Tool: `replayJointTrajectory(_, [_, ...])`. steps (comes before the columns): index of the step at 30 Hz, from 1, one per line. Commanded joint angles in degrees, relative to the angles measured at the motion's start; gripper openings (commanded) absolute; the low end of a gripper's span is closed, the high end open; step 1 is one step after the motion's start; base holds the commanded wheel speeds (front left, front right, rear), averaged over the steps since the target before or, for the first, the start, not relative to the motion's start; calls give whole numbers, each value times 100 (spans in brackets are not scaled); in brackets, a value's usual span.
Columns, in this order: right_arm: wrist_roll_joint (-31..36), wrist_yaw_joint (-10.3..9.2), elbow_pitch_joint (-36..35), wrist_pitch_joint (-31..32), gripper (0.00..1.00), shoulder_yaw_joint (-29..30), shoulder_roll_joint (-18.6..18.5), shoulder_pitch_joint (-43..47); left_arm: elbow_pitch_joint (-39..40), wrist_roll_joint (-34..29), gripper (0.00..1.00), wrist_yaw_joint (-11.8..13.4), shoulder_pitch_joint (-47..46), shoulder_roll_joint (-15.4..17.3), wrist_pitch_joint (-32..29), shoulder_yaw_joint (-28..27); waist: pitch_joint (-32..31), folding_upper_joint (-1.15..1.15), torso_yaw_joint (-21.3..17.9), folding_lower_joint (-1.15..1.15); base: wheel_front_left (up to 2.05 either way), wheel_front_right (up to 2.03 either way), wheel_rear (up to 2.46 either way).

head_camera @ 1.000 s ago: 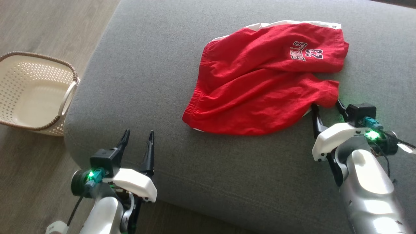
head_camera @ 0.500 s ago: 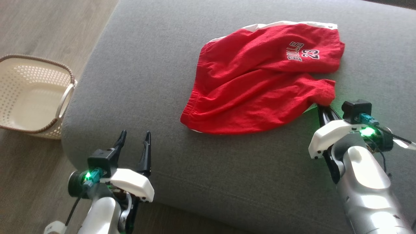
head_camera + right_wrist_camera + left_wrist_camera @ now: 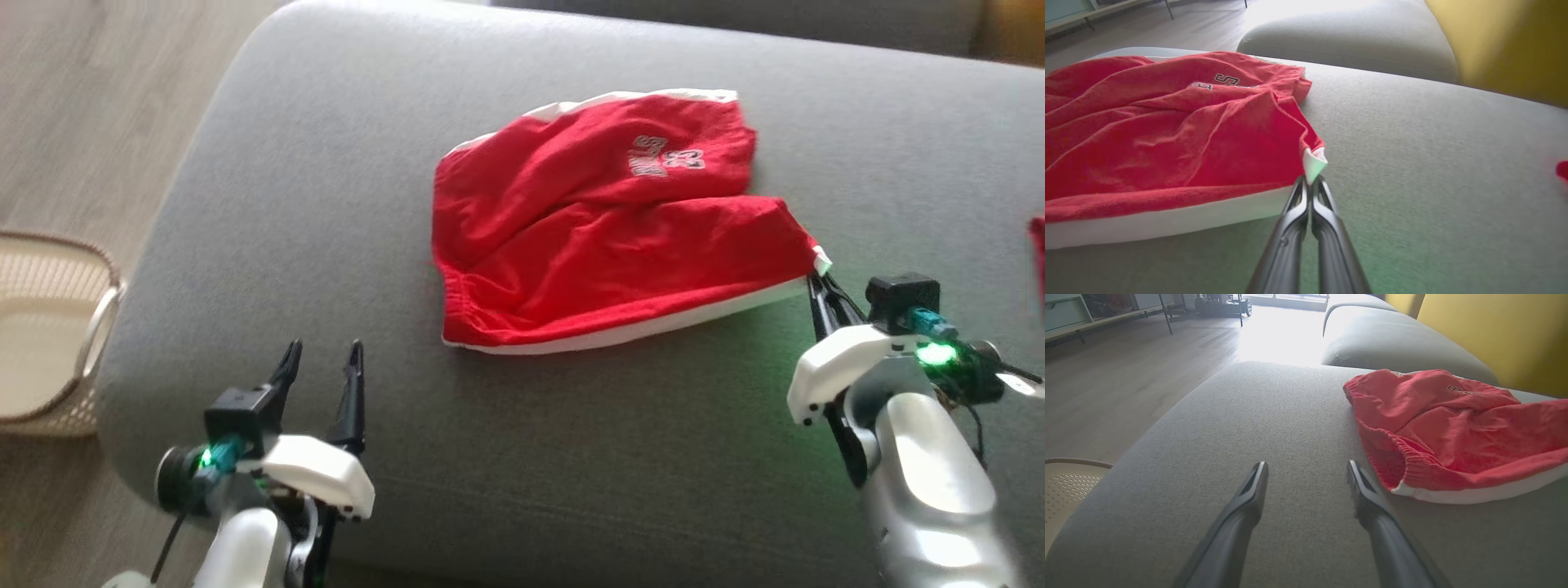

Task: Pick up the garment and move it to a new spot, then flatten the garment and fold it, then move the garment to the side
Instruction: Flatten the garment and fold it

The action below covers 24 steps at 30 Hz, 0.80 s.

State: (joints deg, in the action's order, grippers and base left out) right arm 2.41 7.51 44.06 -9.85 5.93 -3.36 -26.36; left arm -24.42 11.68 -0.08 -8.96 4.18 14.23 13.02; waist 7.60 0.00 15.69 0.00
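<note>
The garment (image 3: 604,220) is a pair of red shorts with white side trim and white lettering, lying rumpled on the grey sofa seat (image 3: 343,188). My right gripper (image 3: 819,276) is shut on the white-lined corner of the near leg hem, and that edge is pulled taut toward it. In the right wrist view the two fingers of the right gripper (image 3: 1310,179) pinch the white corner of the garment (image 3: 1167,130). My left gripper (image 3: 321,353) stands open over bare cushion, apart from the waistband. In the left wrist view the left gripper (image 3: 1307,467) has the garment (image 3: 1453,428) to its right.
A cream woven basket (image 3: 49,327) stands on the wooden floor (image 3: 82,106) left of the sofa. Another grey cushion (image 3: 1392,339) and a yellow backrest (image 3: 1494,330) lie beyond. A small red thing (image 3: 1037,253) shows at the right edge.
My right gripper has shut on the hem corner and drawn it to the right, stretching the near leg out. The camera has shifted. The left gripper stays open.
</note>
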Motion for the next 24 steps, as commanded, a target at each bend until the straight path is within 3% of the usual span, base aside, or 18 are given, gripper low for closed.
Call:
replayJointTrajectory(1, [7,-2,-332,145,0,-46,32,39,128,-44,100,-30,-23,43,76,-251,-200,0,-213,0,0,0,0])
replayJointTrajectory(12, [-736,-2,-1657,1191,0,265,46,1176,103,-80,100,-66,163,-18,76,-285,-443,0,-583,0,0,0,0])
replayJointTrajectory(14, [-850,-2,-1835,1233,100,310,46,1357,101,-89,100,-77,181,-25,76,-294,-459,0,-634,0,0,0,0])
replayJointTrajectory(24, [-1014,-2,-2809,639,100,59,47,1630,135,-203,100,-154,232,-48,76,-251,-566,0,-770,0,0,0,0])
